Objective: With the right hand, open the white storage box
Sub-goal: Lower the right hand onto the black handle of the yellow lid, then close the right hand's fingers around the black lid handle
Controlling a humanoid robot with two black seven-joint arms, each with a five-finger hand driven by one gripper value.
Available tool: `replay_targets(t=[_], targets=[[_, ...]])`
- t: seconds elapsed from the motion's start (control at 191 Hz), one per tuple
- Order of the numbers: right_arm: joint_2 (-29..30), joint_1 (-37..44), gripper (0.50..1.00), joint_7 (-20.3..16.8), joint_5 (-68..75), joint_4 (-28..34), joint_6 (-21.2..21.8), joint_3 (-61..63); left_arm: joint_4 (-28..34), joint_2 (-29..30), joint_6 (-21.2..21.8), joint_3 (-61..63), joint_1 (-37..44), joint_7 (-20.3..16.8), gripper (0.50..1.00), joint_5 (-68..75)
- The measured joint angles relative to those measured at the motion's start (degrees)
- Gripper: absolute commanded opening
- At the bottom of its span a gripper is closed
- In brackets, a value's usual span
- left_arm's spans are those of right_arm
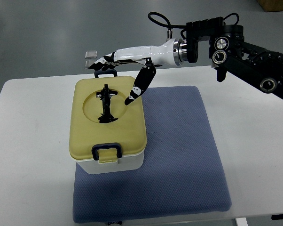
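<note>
The white storage box, lid closed, is placed on the blue mat near the desk's left half. The right robot hand is held above its far latch, fingers spread and empty, presumably to release it.

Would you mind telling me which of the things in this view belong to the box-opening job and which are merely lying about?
Part of the job:
- white storage box with pale yellow lid
- dark blue front latch
- black fold-down handle in the lid recess
- right hand, fingers spread above the box's far edge

Just there:
- blue-grey padded mat
- white table
- small grey pieces on the floor beyond the table
</note>
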Motion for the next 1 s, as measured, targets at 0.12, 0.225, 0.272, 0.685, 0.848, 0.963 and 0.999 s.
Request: replay_targets(t=[0.12, 0.225, 0.272, 0.685, 0.848, 0.963, 0.999], targets=[[0.99, -0.49, 0.964, 0.77, -2.12, 0.01, 0.0, -0.03, 0.07, 0.0, 0.0, -0.01, 0.0, 0.0, 1.0, 0.0], [1.89, -1.47, 0.964, 1.24, -4.51, 0.01, 0.0, -0.04, 0.08, 0.0, 0.0, -0.01, 0.0, 0.0, 1.0, -0.02], [2.33, -2.03, 0.964, 1.53, -5.5, 0.01, 0.0, -0.04, 0.08, 0.0, 0.0, -0.01, 0.0, 0.0, 1.0, -0.03], [4.97, -3.78, 0.962, 4.52, -11.18, -0.06, -5.11, -0.13, 0.08, 0.0, 0.0, 0.03, 0.0, 0.0, 1.0, -0.03], [5.57, -4.06, 0.96, 4.54, -11.32, -0.27, -9.08, -0.18, -0.09, 0.0, 0.0, 0.07, 0.0, 0.0, 1.0, -0.03], [5.87, -4.4, 0.958, 4.72, -12.5, -0.56, -10.29, -0.21, -0.1, 0.0, 0.0, 0.08, 0.0, 0.0, 1.0, -0.03], [5.92, -4.62, 0.958, 4.9, -13.05, -0.62, -10.63, -0.21, -0.09, 0.0, 0.0, 0.08, 0.0, 0.0, 1.0, -0.03]])
